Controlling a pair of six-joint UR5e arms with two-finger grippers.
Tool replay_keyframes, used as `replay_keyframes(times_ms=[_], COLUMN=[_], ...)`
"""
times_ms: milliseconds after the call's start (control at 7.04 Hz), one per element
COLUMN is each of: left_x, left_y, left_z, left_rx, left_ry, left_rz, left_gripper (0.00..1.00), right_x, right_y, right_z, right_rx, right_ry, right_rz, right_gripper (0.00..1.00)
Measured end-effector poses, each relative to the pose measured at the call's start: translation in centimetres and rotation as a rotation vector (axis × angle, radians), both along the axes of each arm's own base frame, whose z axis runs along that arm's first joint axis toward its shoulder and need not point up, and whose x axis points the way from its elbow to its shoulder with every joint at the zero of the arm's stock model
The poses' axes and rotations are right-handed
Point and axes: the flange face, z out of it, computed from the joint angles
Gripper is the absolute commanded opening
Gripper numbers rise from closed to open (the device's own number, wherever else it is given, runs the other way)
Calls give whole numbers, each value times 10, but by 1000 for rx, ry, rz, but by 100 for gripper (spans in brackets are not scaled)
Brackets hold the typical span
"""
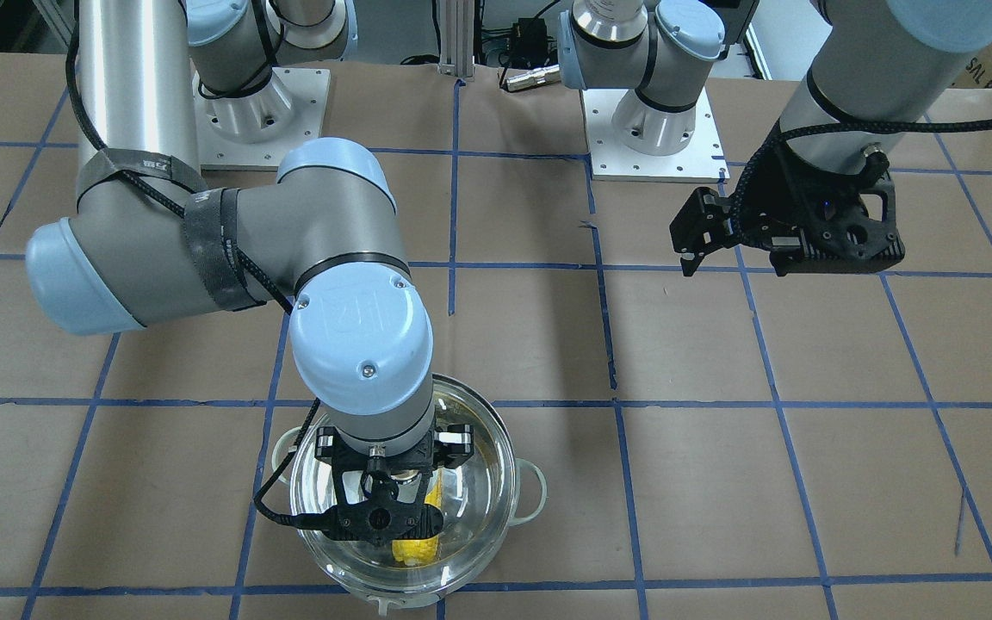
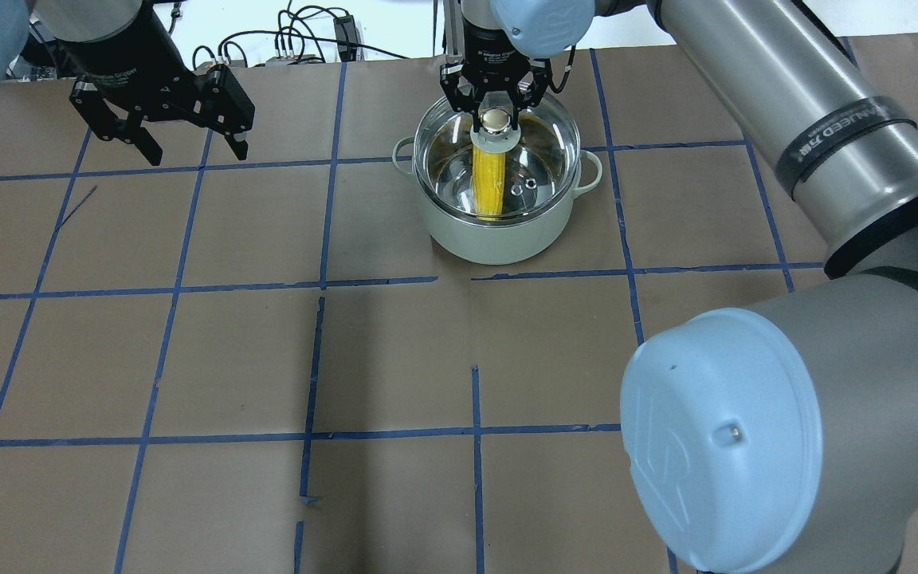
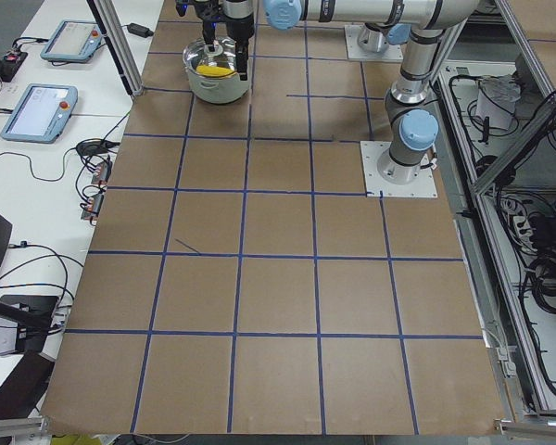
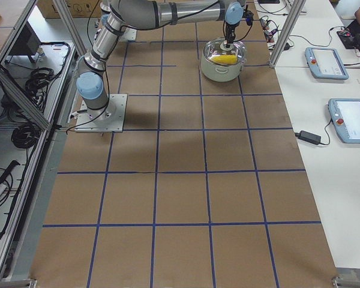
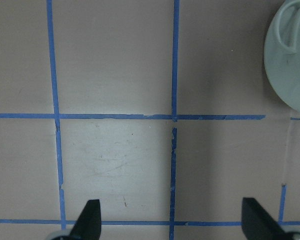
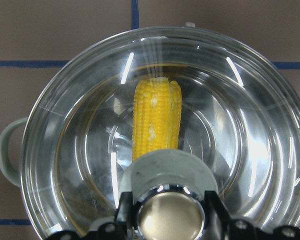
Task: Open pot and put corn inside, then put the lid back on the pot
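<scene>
The pot (image 2: 499, 235) stands at the table's far middle, with the yellow corn (image 2: 488, 179) lying inside it. My right gripper (image 2: 495, 119) is shut on the cream-gold knob of the glass lid (image 2: 539, 151) and holds it over the pot's mouth. I cannot tell whether the lid rests on the rim. The right wrist view shows the corn (image 6: 156, 117) through the lid (image 6: 260, 125), with my gripper (image 6: 170, 215) around the knob. My left gripper (image 2: 196, 153) is open and empty, above the table to the left of the pot. The pot's edge (image 5: 290, 65) shows in the left wrist view.
Brown paper with a blue tape grid (image 2: 319, 279) covers the table. The right arm's elbow (image 2: 722, 446) fills the near right of the overhead view. Both arm bases (image 1: 655, 129) stand at the robot's side. Tablets (image 4: 327, 60) lie on a side bench.
</scene>
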Motion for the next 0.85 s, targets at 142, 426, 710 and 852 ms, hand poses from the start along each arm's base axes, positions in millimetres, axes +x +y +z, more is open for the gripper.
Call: replay_keyframes(times_ms=[142, 426, 710, 852], left_x=[0, 0, 0, 0], left_y=[0, 0, 0, 0], left_z=[0, 0, 0, 0], left_rx=[0, 1, 0, -1], left_ry=[0, 0, 0, -1], left_rz=[0, 0, 1, 0], left_gripper=[100, 100, 100, 100], right_x=[-1, -1, 3, 5], right_y=[-1, -1, 4, 7], right_z=[-1, -2, 0, 0], right_rx=[-1, 0, 7, 13], right_ry=[-1, 0, 2, 4], right_rz=[-1, -1, 4, 5], right_gripper=[24, 24, 24, 24])
